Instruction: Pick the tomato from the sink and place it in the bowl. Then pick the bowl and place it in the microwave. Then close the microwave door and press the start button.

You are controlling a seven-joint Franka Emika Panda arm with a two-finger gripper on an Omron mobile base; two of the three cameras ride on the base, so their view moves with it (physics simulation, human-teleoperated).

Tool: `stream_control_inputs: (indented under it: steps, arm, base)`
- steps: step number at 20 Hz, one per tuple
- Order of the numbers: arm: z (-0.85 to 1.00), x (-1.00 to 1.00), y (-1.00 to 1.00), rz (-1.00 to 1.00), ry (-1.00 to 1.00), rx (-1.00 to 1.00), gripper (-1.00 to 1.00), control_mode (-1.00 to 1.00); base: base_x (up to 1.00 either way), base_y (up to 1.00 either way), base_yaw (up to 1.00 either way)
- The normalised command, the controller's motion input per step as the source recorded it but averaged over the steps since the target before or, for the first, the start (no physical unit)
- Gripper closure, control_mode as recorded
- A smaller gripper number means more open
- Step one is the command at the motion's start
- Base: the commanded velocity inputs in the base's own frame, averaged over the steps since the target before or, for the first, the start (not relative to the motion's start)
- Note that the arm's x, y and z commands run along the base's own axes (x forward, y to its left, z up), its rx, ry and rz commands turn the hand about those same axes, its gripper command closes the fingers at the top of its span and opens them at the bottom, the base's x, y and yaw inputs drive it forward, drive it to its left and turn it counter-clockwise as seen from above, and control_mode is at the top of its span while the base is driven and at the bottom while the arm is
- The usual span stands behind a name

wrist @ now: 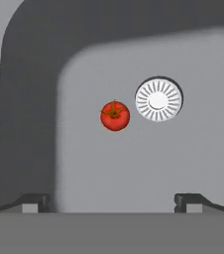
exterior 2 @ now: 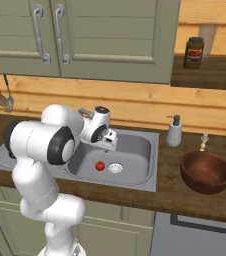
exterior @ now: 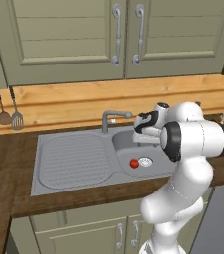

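While the jaws hang wide apart above the grey metal sink point(wrist: 29, 99), a small, smooth red tomato point(wrist: 115, 115) rests at nine o'clock of the drain point(wrist: 158, 99); likely light, soft, roll-prone; grip its middle gently.

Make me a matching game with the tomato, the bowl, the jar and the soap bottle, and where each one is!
Things:
1. tomato
2. bowl
3. jar
4. soap bottle

Places:
A. up on the shelf beside the cabinets
B. in the sink, next to the drain
C. on the counter right of the sink, nearest the front edge
D. at the sink's back right corner

Pairs: 1-B, 2-C, 3-A, 4-D
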Motion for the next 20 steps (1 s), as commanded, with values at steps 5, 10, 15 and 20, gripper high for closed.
stream_control_inputs:
  steps: [5,10,15,20]
  arm:
    - [-0.41,0.24,0.0,0.01,0.0,0.0,-1.0,-1.0]
    - [-0.38,0.22,0.0,0.01,0.0,0.0,-1.0,-1.0]
    - [-0.34,0.25,0.13,0.0,0.0,0.0,-1.0,-1.0]
    - [-0.32,0.34,0.09,0.0,0.0,0.0,-1.0,-1.0]
  base:
    - [0.0,0.0,0.0]
    - [0.0,0.0,0.0]
    - [0.0,0.0,0.0]
    - [0.0,0.0,0.0]
